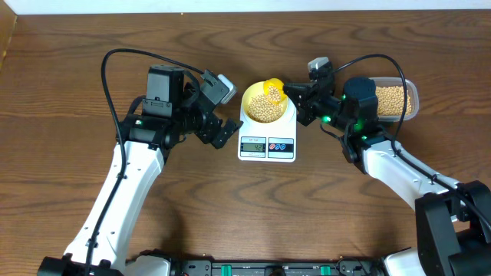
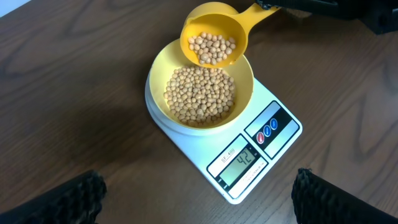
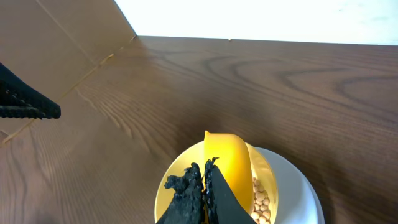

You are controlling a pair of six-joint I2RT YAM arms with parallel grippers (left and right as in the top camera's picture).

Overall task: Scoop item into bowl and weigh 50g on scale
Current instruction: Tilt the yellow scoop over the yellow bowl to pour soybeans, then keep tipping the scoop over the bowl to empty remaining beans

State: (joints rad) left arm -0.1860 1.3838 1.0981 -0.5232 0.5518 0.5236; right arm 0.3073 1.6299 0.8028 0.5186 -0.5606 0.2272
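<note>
Where the beans (image 2: 200,93) lie: most are heaped in the bowl (image 2: 247,84); a smaller lot is carried in the scoop (image 2: 242,30); a reserve is seen in the clear container (image 1: 413,90) at the right of the table (image 1: 77,46).
Bowl: stood on the platform of the scale (image 2: 277,102), so that whatever is dropped in is weighed at once; the front edge with the buttons is left uncovered.
Scoop: held just above the far rim of the bowl, mouth tipped toward it, so that beans can be let fall a few at a time rather than dumped.
Right gripper (image 3: 204,180): fingers pressed together on the scoop handle; the handle is taken close to the cup, yet no part of the arm bears on the scale.
Left gripper (image 2: 198,183): jaws spread wide, nothing held; it is parked near the scale on its left side, its camera aimed at the display (image 2: 239,163), apparently so that the reading can be watched.
Display: a figure that appears to be 42 is shown; the target is judged not yet reached.
Step in hand: topping up is judged to be under way; a gentle tilt is called for, since one full tip could overshoot.
</note>
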